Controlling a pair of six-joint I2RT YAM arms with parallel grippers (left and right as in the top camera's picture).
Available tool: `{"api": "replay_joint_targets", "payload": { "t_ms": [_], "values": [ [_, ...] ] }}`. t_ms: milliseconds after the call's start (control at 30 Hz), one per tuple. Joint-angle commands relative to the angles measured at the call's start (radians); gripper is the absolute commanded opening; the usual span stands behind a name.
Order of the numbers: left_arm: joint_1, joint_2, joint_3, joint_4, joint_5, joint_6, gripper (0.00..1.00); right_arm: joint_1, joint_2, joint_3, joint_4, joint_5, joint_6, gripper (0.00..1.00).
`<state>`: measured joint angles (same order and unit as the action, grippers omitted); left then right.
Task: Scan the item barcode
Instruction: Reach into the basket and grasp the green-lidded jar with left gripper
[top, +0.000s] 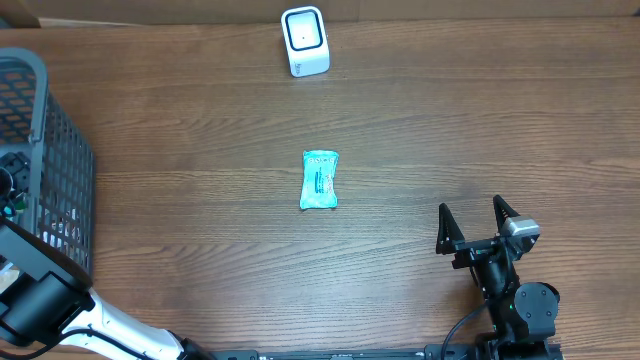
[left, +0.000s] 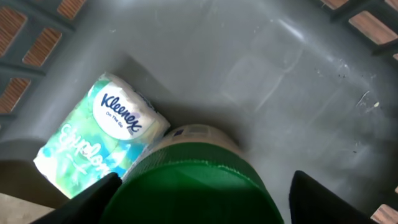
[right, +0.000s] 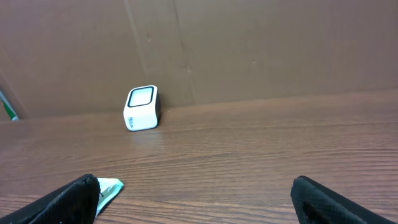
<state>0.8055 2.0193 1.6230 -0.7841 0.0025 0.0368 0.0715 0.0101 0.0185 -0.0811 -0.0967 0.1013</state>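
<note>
In the left wrist view my left gripper (left: 206, 182) is down inside the grey basket (left: 267, 68), its jaws astride a jar with a green lid (left: 189, 193). The left finger (left: 93, 199) is at the lid's edge and the right finger (left: 323, 199) stands off it, so the gripper is open. A Kleenex tissue pack (left: 102, 140) lies against the jar. A teal packet (top: 320, 180) lies flat mid-table. The white scanner (top: 305, 40) stands at the far edge. My right gripper (top: 470, 208) rests open and empty at the near right.
The grey mesh basket (top: 60, 170) stands at the table's left edge, and my left arm (top: 45, 295) reaches into it. A brown cardboard wall (right: 249, 43) backs the table behind the scanner (right: 142, 107). The teal packet's corner (right: 109, 188) shows beside my right gripper (right: 194, 186).
</note>
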Motion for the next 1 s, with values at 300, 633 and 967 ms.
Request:
{"api": "replay_joint_targets", "payload": {
  "t_ms": [300, 633, 967],
  "values": [
    [-0.002, 0.016, -0.002, -0.020, -0.010, 0.004, 0.30, -0.006, -0.007, -0.010, 0.004, 0.006, 0.003, 1.00],
    [-0.002, -0.094, 0.149, -0.140, -0.009, -0.089, 0.27, -0.006, -0.007, -0.010, 0.004, 0.006, 0.003, 1.00],
    [-0.002, -0.307, 0.354, -0.177, 0.196, -0.317, 0.28, -0.006, -0.007, -0.010, 0.004, 0.006, 0.003, 1.00]
  ]
}}
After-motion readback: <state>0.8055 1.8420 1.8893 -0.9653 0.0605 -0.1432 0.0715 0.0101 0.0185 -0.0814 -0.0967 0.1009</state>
